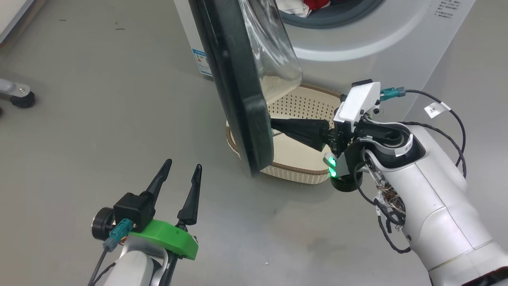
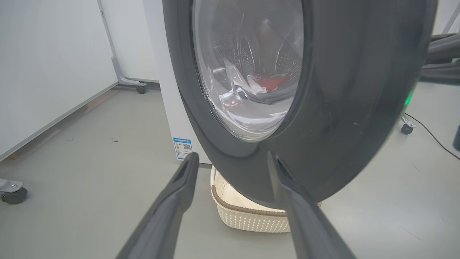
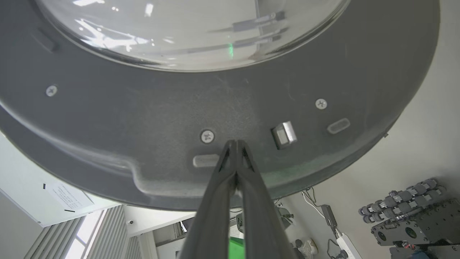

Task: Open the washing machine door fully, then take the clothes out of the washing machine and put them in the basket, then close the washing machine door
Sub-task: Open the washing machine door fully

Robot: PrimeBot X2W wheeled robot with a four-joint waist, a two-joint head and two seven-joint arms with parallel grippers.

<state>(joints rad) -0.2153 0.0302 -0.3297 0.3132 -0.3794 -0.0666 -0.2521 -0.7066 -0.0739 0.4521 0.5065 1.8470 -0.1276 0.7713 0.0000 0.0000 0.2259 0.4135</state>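
The white washing machine point(image 1: 357, 43) stands at the top of the head view. Its door point(image 1: 238, 91) hangs partly open, edge-on, the glass bowl point(image 1: 274, 51) bulging to the right. Red and white clothes point(image 1: 305, 6) lie in the drum mouth and also show through the door's glass point(image 2: 267, 82). Below the door on the floor sits the cream basket point(image 1: 293, 172). My right gripper point(image 1: 274, 125) is shut, its tips pressed on the door's inner rim point(image 3: 143, 118) beside a screw. My left gripper point(image 1: 183, 167) is open low on the left, facing the door's outer face point(image 2: 341, 108).
A caster foot point(image 1: 22, 99) stands on the grey floor at far left, and a white wall panel point(image 2: 43, 72) runs along that side. A blue label point(image 2: 182, 146) marks the washer's lower corner. A cable point(image 2: 431, 133) lies on the floor to the right.
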